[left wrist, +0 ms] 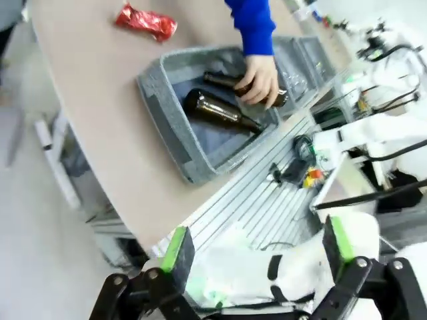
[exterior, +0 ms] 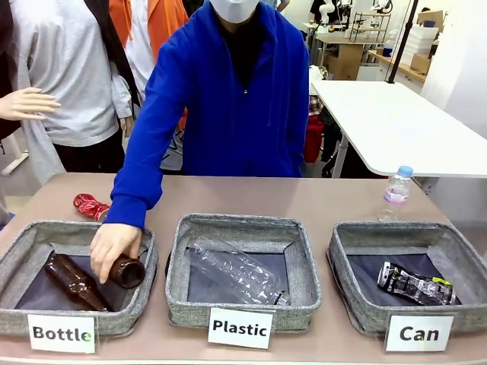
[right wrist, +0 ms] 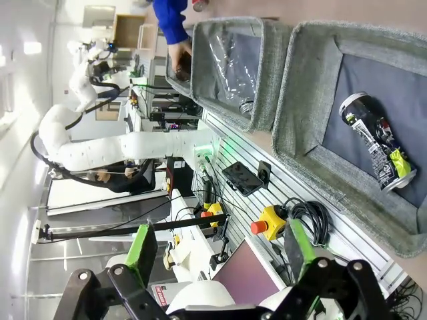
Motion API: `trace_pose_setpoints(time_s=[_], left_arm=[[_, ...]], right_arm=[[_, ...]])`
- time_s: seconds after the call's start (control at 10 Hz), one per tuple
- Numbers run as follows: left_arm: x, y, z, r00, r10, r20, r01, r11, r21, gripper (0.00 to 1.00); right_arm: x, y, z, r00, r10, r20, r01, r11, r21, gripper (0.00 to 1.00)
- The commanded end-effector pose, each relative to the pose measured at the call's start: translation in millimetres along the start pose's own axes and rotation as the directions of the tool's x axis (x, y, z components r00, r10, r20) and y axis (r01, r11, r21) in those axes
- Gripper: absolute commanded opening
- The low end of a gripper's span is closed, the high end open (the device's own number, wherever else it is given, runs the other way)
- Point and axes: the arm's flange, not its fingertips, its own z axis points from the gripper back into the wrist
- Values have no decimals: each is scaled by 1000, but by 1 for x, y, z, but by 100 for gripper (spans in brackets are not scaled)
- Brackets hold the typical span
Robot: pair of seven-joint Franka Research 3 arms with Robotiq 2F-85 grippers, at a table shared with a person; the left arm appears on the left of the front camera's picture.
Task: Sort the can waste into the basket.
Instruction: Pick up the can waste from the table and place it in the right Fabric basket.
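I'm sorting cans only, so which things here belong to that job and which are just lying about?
Job: black-and-silver can, in the Can basket; red crushed can, on the table.
Lying about: brown bottles, Bottle basket, Plastic basket, clear bottle inside it, upright clear bottle.

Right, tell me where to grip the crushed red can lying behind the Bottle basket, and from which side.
Grip the red can across its narrow middle, coming straight down from above. It lies flat on the table, crushed and elongated, so only its long sides offer opposing faces. Probably the left gripper, open, suits best; mind the person's sleeve right beside it.
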Motion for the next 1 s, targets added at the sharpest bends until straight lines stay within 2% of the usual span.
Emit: trace_pose_setpoints(time_s=[0.0, 0.2, 0.6, 0.7, 0.9], left_arm=[[48, 22, -10, 999, 53, -3, -53, 997, -50, 100], [72, 16, -13, 998, 42, -38, -43, 999, -25, 100], [95, 5, -35, 995, 61, -78, -59, 998, 37, 100], [103, 1, -46, 994, 80, -81, -74, 995, 73, 100], [145, -25, -93, 986, 13, -167, 27, 972, 234, 100]], right_arm=[[-4, -1, 1, 999, 29, -18, -29, 1000, -7, 100], [-4, -1, 1, 999, 29, -18, -29, 1000, -7, 100], [-4, -1, 1, 999, 29, -18, -29, 1000, -7, 100], [-4, -1, 1, 999, 29, -18, -29, 1000, -7, 100], [-4, -1, 1, 999, 29, -18, -29, 1000, -7, 100]])
